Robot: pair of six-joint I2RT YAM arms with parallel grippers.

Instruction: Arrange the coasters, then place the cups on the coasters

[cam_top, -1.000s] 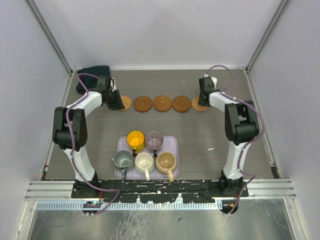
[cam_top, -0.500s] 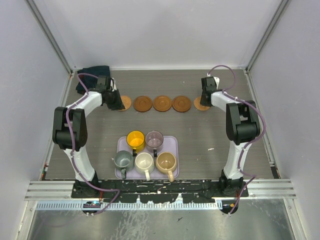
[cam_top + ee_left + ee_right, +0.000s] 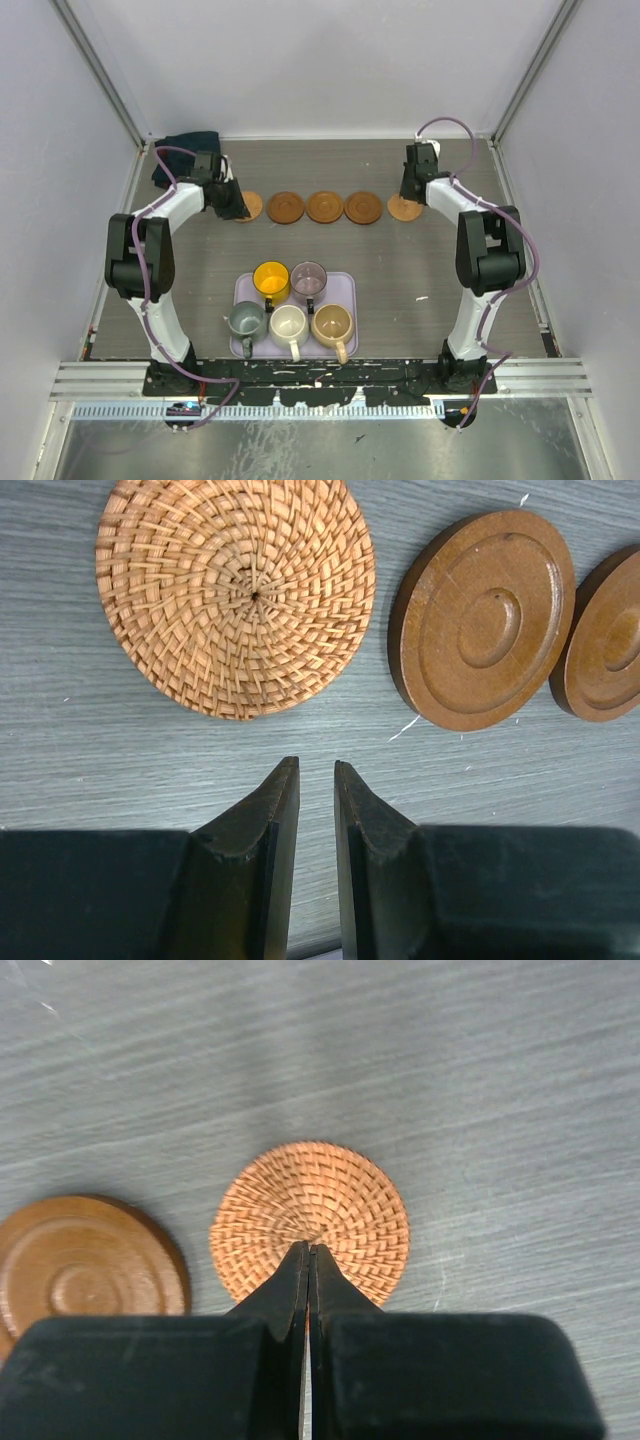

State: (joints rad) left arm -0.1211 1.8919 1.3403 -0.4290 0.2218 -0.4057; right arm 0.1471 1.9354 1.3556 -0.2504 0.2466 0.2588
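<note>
The left tool (image 3: 316, 765) is being held almost closed above the counter (image 3: 120, 770), with only a thin slit showing between its jaws and nothing being gripped. Just beyond its tips, the left woven coaster (image 3: 235, 595) is lying flat, with a ringed wooden coaster (image 3: 485, 620) just beside it and apart from it, and the edge of another wooden disc (image 3: 605, 635) being cut off by the frame.

The right tool (image 3: 308, 1247) is being kept fully closed and empty, its pressed-together tips being seen over the near half of the right woven coaster (image 3: 310, 1195). Whether the tips are touching the weave cannot be told. A wooden disc (image 3: 85, 1260) is sitting close to that coaster's side.

From the overhead camera, the five coasters are being shown in one row across the far part of the counter, the woven pair at the ends and three wooden coasters (image 3: 324, 207) between them.

Well nearer the arm bases, the five cups are being carried by a lavender tray (image 3: 348, 290): yellow cup (image 3: 271, 277) and mauve cup (image 3: 308, 276) behind, grey-green cup (image 3: 245, 320), cream cup (image 3: 288, 323) and tan cup (image 3: 331, 322) in front. No cup is resting on a coaster.
</note>
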